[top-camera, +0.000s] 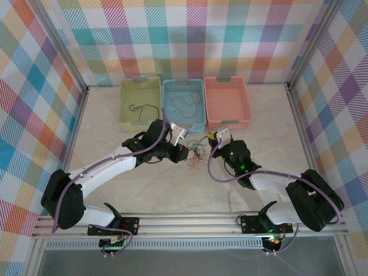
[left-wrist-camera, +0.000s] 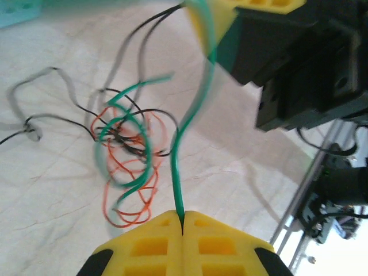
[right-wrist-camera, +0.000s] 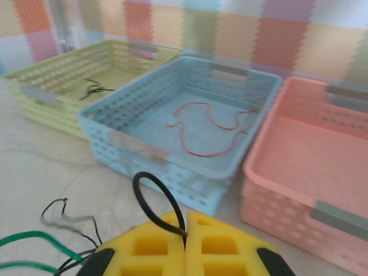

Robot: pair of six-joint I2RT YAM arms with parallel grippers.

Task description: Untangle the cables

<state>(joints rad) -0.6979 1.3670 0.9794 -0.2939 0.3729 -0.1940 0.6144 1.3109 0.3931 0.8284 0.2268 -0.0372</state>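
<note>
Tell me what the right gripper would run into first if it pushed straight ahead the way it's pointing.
Most likely the near wall of the blue basket, which sits straight ahead of the right gripper; depth is hard to judge.

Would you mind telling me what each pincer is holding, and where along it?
Left pincer pinches the green cable on a straight stretch; right pincer pinches a black cable at the foot of its loop.
</note>
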